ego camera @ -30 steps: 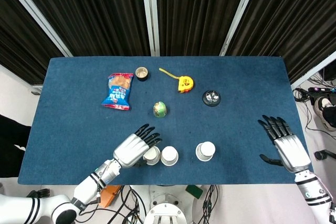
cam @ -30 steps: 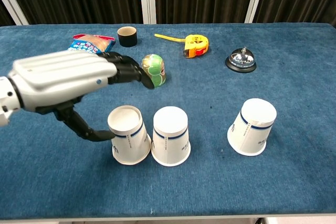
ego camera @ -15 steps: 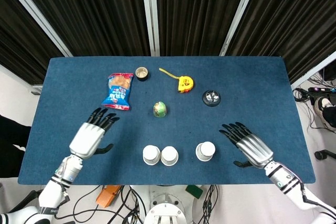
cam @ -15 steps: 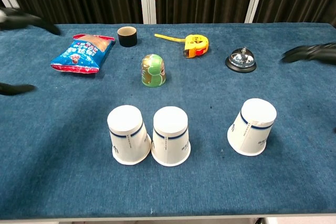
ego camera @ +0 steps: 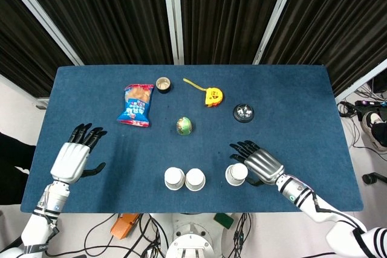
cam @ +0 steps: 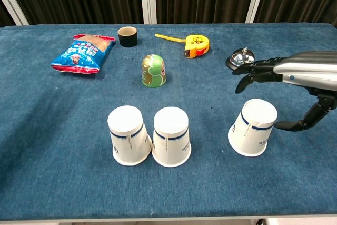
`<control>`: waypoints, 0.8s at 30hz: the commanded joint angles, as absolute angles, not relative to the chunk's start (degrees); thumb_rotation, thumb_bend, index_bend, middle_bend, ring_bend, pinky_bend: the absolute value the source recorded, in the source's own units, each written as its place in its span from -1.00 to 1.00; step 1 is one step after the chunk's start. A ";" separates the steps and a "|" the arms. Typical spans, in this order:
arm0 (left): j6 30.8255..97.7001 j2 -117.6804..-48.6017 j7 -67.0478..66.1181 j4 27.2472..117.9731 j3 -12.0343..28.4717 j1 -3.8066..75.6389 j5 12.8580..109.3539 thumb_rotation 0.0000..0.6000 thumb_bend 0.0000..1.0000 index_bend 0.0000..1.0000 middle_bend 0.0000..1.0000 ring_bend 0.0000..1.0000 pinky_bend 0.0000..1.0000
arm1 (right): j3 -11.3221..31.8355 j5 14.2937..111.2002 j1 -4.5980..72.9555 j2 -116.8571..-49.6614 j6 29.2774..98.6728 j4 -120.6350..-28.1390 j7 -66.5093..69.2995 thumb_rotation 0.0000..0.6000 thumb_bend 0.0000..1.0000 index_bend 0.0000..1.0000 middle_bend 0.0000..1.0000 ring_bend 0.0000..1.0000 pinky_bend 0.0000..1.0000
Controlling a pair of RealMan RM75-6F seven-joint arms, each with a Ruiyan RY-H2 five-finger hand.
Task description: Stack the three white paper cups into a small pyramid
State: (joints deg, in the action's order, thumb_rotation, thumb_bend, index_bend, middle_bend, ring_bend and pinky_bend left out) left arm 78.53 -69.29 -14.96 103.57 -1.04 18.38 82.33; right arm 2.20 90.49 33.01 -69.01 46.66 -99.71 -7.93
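Three white paper cups stand upside down near the table's front edge. Two touch side by side: the left cup (cam: pixel 128 135) (ego camera: pixel 174 178) and the middle cup (cam: pixel 171 136) (ego camera: pixel 195 179). The third cup (cam: pixel 253 127) (ego camera: pixel 237 174) stands apart to the right. My right hand (cam: pixel 300 77) (ego camera: pixel 260 164) hovers just right of that third cup, fingers spread, holding nothing. My left hand (ego camera: pixel 72 158) is far off at the table's left side, fingers spread and empty; the chest view does not show it.
Further back on the blue table (cam: pixel 63 125) lie a blue snack bag (cam: pixel 83 52), a small dark cup (cam: pixel 127 36), a green rounded toy (cam: pixel 154 70), a yellow tape measure (cam: pixel 195 43) and a desk bell (cam: pixel 240 59) behind the right hand's fingers.
My left hand drew back from the left cup to the table's left side. My right hand came in from the right toward the third cup.
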 commanded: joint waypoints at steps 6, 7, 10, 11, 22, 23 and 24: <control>78.11 -69.06 -14.29 103.16 -0.76 17.78 82.89 1.00 -0.55 -0.68 -0.75 -1.00 -0.98 | 1.76 88.82 33.76 -69.69 46.92 -99.73 -9.21 1.00 0.03 -0.12 -0.75 -1.00 -0.71; 78.10 -68.99 -14.24 103.16 -0.74 17.70 82.95 1.00 -0.55 -0.68 -0.75 -1.00 -0.98 | 1.74 88.84 33.71 -69.47 47.31 -99.99 -9.22 1.00 0.03 -0.10 -0.74 -1.00 -0.71; 78.01 -68.80 -14.16 102.99 -0.74 17.36 83.00 1.00 -0.54 -0.68 -0.75 -1.00 -0.98 | 1.80 89.38 33.43 -68.08 49.11 -101.53 -9.08 1.00 0.04 -0.09 -0.74 -1.00 -0.71; 77.92 -68.70 -14.10 102.85 -0.79 17.19 82.93 1.00 -0.54 -0.68 -0.75 -1.00 -0.98 | 1.92 89.81 33.35 -67.25 49.99 -102.52 -9.02 1.00 0.04 -0.09 -0.74 -1.00 -0.71; 78.52 -68.44 -12.34 101.72 -1.34 14.77 82.30 1.00 -0.54 -0.68 -0.75 -1.00 -0.98 | 6.79 92.81 38.42 -62.44 51.05 -113.24 -7.46 1.00 0.04 -0.08 -0.72 -1.00 -0.71; 78.48 -68.46 -12.09 101.63 -1.41 14.59 82.34 1.00 -0.54 -0.68 -0.75 -1.00 -0.98 | 7.45 92.43 39.54 -62.65 50.06 -114.06 -7.54 1.00 0.04 -0.08 -0.72 -1.00 -0.71; 78.45 -68.46 -11.89 101.54 -1.46 14.47 82.41 1.00 -0.55 -0.68 -0.75 -1.00 -0.98 | 7.94 92.06 40.39 -62.97 49.29 -114.56 -7.66 1.00 0.04 -0.09 -0.72 -1.00 -0.71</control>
State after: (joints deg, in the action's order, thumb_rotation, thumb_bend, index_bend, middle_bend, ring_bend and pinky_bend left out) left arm 78.47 -68.44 -12.04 101.63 -1.40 14.57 82.35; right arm 6.78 92.47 38.91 -62.83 50.62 -113.32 -7.73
